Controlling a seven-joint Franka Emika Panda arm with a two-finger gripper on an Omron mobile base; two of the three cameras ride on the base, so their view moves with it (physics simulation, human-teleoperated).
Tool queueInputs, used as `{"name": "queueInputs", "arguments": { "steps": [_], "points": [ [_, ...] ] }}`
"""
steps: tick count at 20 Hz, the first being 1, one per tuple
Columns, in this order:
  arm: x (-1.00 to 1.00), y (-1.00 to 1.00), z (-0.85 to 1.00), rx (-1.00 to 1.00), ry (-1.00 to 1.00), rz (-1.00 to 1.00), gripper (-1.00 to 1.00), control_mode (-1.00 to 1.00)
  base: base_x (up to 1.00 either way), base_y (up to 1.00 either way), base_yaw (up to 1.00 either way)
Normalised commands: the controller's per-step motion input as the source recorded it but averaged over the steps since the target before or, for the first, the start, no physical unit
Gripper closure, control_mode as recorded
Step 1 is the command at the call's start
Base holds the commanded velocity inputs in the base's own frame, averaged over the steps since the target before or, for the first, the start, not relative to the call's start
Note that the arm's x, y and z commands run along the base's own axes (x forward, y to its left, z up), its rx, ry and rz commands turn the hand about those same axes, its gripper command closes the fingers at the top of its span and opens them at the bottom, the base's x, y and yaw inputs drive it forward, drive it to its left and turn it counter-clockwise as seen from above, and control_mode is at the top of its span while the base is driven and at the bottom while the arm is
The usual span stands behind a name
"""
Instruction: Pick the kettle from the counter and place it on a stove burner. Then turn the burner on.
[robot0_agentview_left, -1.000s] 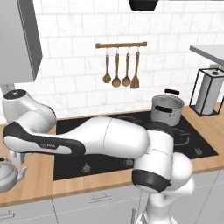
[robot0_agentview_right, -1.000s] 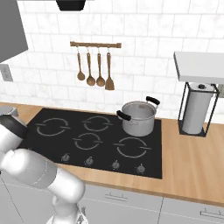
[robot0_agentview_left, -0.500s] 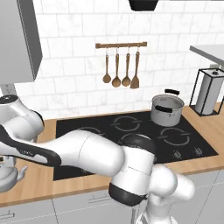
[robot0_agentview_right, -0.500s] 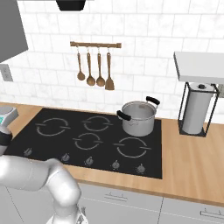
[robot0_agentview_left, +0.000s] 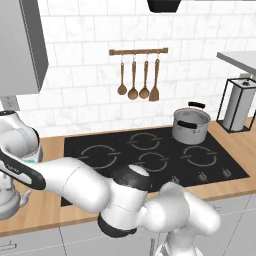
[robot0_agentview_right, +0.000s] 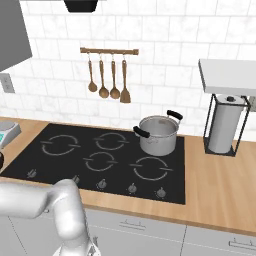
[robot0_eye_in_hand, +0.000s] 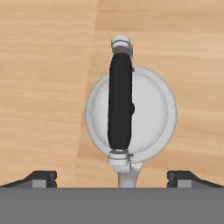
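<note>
1. In my hand view the kettle (robot0_eye_in_hand: 130, 114) sits in the middle of the frame, on the bare wood tabletop (robot0_eye_in_hand: 43, 65), with nothing near it
2. In the left base view the kettle (robot0_agentview_left: 9, 200) shows at the lower left edge, partly behind my arm, well left of the black cooktop (robot0_agentview_left: 150, 155); the widest burner (robot0_agentview_left: 98, 156) is the ring at that cooktop's left side
3. My step now, as I judge it, is the reach: get over the kettle and take it by the handle (robot0_eye_in_hand: 120, 103)
4. The dark handle runs top to bottom through the frame, a little left of the lid's middle, and the spout (robot0_eye_in_hand: 127, 177) points to the bottom edge
5. My fingertips (robot0_eye_in_hand: 41, 178) stand at the lower left and lower right corners, so the line between them crosses the handle; that suits a grip across it
6. To do it well I should bring the handle's middle up between my tips, then come straight down without brushing the lid or the spout, and close only once the tips are on either side of the handle
7. Closing off-centre could tip the kettle, I think
8. My gripper (robot0_eye_in_hand: 111, 180): the jaws stand fully apart, holding nothing and touching nothing
</note>
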Motion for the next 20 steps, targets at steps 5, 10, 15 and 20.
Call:
{"name": "queueInputs", "arguments": {
  "steps": [5,10,15,20],
  "points": [
    [0.0,0.26,-0.21,0.0,0.04,0.07,-1.0,-1.0,0.0,0.0,0.0],
    [0.01,0.28,-0.09,0.0,0.0,0.02,-1.0,-1.0,0.0,0.0,0.0],
    [0.03,0.19,0.0,0.0,0.0,0.0,-1.0,-1.0,0.0,0.0,0.0],
    [0.0,0.0,0.0,0.0,-0.01,0.0,-1.0,-1.0,0.0,0.0,0.0]
  ]
}}
